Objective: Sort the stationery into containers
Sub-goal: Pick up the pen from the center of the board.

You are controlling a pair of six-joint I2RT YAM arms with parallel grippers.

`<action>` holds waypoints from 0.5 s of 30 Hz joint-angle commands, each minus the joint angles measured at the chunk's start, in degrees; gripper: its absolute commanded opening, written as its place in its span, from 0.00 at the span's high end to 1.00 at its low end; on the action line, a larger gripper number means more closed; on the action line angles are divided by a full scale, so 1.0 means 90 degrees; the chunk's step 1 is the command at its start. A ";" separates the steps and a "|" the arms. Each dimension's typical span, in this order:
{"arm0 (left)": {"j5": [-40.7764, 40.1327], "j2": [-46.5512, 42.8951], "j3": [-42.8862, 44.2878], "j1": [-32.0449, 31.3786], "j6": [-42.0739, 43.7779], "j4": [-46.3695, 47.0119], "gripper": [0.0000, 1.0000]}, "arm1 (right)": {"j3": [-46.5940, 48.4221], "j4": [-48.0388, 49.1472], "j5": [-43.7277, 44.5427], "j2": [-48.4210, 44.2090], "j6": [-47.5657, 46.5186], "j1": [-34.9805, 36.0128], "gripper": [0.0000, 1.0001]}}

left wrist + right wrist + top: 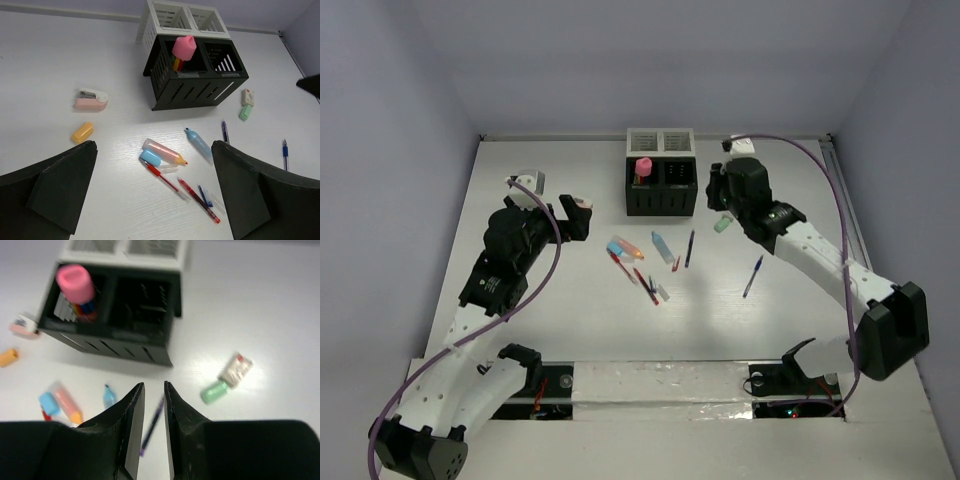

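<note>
The containers stand at the table's back middle: a white box (660, 141) behind a black box (661, 190). A pink marker (643, 167) stands in the black box's left compartment (184, 47) (75, 282). Loose on the table lie a pink-orange marker (164, 151), a light blue marker (199, 143), two red pens (165, 178), a dark pen (690, 248) and a blue pen (752, 276). My left gripper (153, 144) is wide open and empty, high above the table, left of the pens. My right gripper (154, 386) (715, 195) is empty, with only a narrow gap, right of the black box.
A pink stapler (91, 100) and an orange cap (82, 132) lie left of the boxes. A green piece (215, 391) and a white eraser (236, 369) lie right of the black box. A light blue cap (150, 158) and a small blue bit (205, 195) lie among the pens.
</note>
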 commanded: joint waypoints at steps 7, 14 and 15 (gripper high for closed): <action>0.0022 0.0013 0.0257 0.0039 -0.0112 0.0213 0.01 | -0.1956 0.0914 -0.2165 -0.0781 0.0604 -0.0078 0.62; 0.0071 0.0130 0.0277 0.0097 -0.0161 0.0174 0.01 | -0.1078 0.0905 -0.2451 0.0479 0.0175 0.0370 0.41; 0.0081 0.0120 0.0257 0.0097 -0.0171 0.0203 0.01 | -0.0990 0.0925 -0.2441 0.0800 0.0059 0.0429 0.39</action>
